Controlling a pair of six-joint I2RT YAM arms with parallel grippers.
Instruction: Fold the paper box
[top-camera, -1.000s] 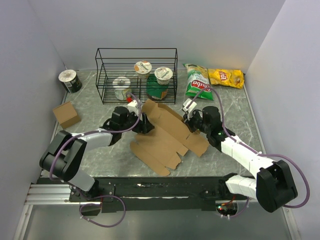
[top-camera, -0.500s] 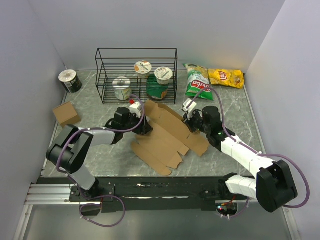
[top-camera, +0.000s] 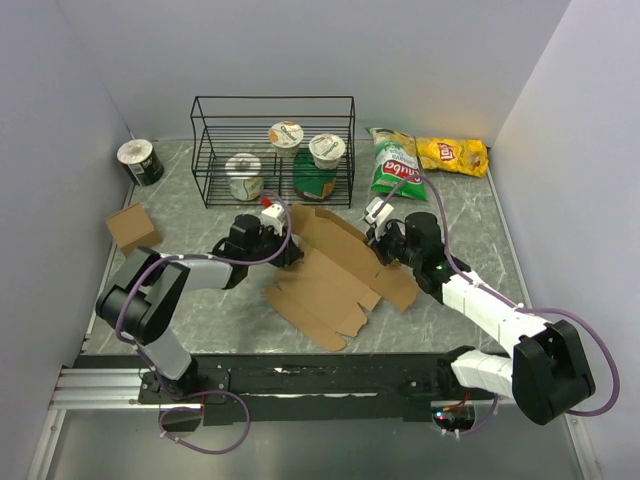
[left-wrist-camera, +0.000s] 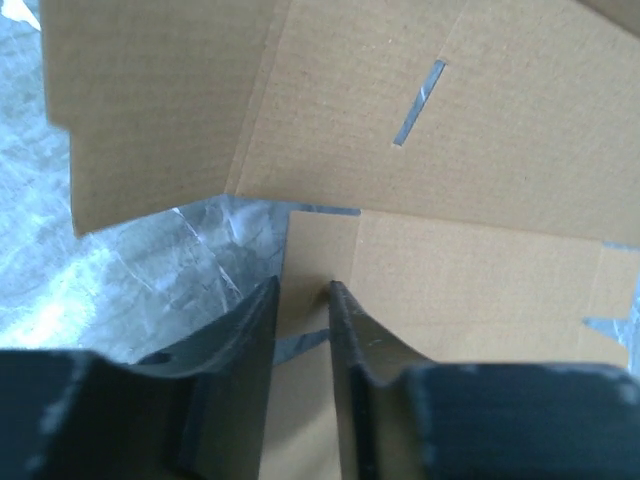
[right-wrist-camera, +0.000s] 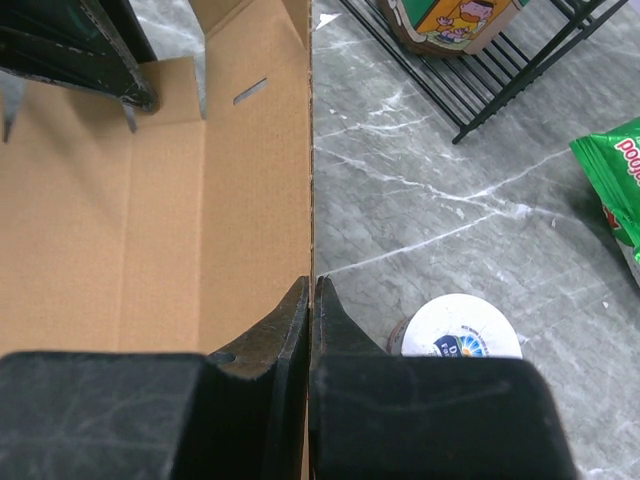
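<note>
A grey marbled desk (top-camera: 470, 225) filled the floor of a plain booth, with pale walls (top-camera: 300, 50) closing it in at the back and on both sides. Along the far edge stood a black wire rack (top-camera: 272, 120) with three lidded cups (top-camera: 326, 150) in it. A green chip bag (top-camera: 392, 165) and a yellow chip bag (top-camera: 452, 155) lay to its right, a dark tub (top-camera: 140, 160) stood in the far left corner, and a small squarish cardboard box (top-camera: 132, 228) sat near the left wall. The paper box (top-camera: 330, 280) lay in the middle of the desk as a brown die-cut sheet, its near part flat and its far panels tilted up, between the tips of the two arms.

The left arm (top-camera: 190, 272) was folded sharply at its elbow by the near left edge, its forearm running low across the desk to the sheet's left side. The left fingers (left-wrist-camera: 245, 350) stood a narrow gap apart with a corner of a flap showing in that gap; whether they pressed it could not be told. The right arm (top-camera: 480, 305) reached from the near right corner up and leftward to the sheet's right side. The right fingers (right-wrist-camera: 285, 330) were pressed together, pinching the thin edge of a raised panel.
</note>
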